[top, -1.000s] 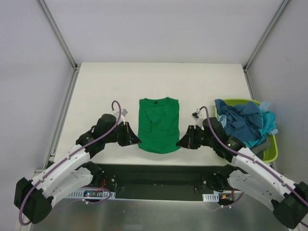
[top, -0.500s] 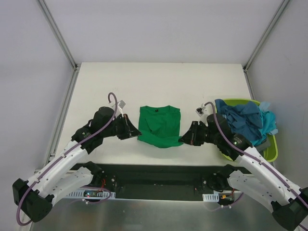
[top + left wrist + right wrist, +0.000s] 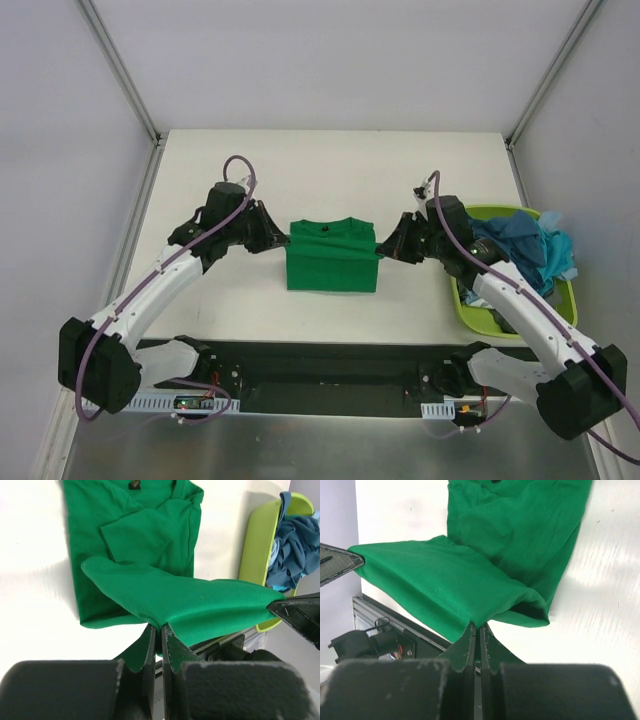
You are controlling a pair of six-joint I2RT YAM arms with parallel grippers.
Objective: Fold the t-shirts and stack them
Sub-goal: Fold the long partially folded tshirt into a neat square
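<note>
A bright green t-shirt lies in the middle of the table, its lower half lifted and carried over its upper half. My left gripper is shut on the shirt's hem corner at its left side; the wrist view shows the cloth pinched in the jaws. My right gripper is shut on the opposite hem corner, with the cloth stretched between the two grippers. Dark teal-blue and light turquoise t-shirts are heaped in the basket at the right.
A lime-green plastic basket stands at the table's right edge, close behind my right arm. It also shows in the left wrist view. The black frame runs along the near table edge.
Both grippers have moved away from the near edge toward the collar, each holding a hem corner, folding the green shirt's lower half over its upper half. The shirt looks much shorter now.
</note>
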